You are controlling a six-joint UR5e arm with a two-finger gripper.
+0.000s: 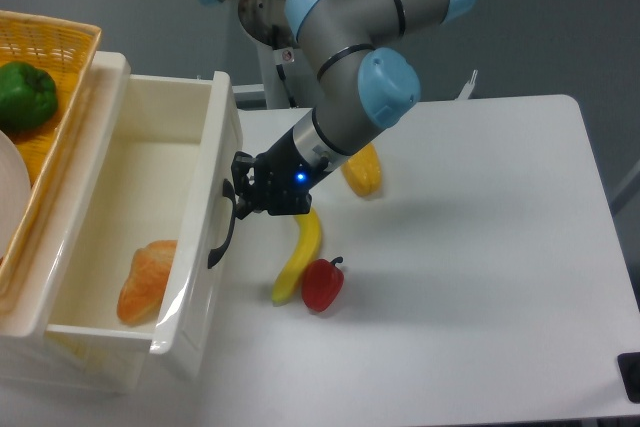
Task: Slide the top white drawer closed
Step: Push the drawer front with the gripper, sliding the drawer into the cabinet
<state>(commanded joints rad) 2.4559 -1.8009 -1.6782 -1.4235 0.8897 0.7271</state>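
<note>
Top white drawer [190,247] sits at the left of the counter [480,247], still well open: the cream interior shows, with an orange pastry-like piece [142,280] lying near the front corner. Front panel is angled, black curved handle [222,227] facing the arm.

Claw [243,197] is pressed right up against the front panel at the handle. Can't tell whether its fingers are spread or pinched together; the black body hides the tips against the black handle.

Progress: I'd call it partway. Push contact looks made, but a wide stretch of drawer is still exposed, so most of the travel looks left.

Around it:
- banana [298,255] just beside the claw, on the counter
- red pepper [322,284] touching or nearly touching the banana's lower end
- yellow fruit [362,172] partly under the arm
- yellow wicker basket [45,117] on top of the cabinet, green pepper [25,95] inside

Nothing sits in the drawer's path. The pastry lies low, so it shouldn't snag. The skewed front could bind the slide.
</note>
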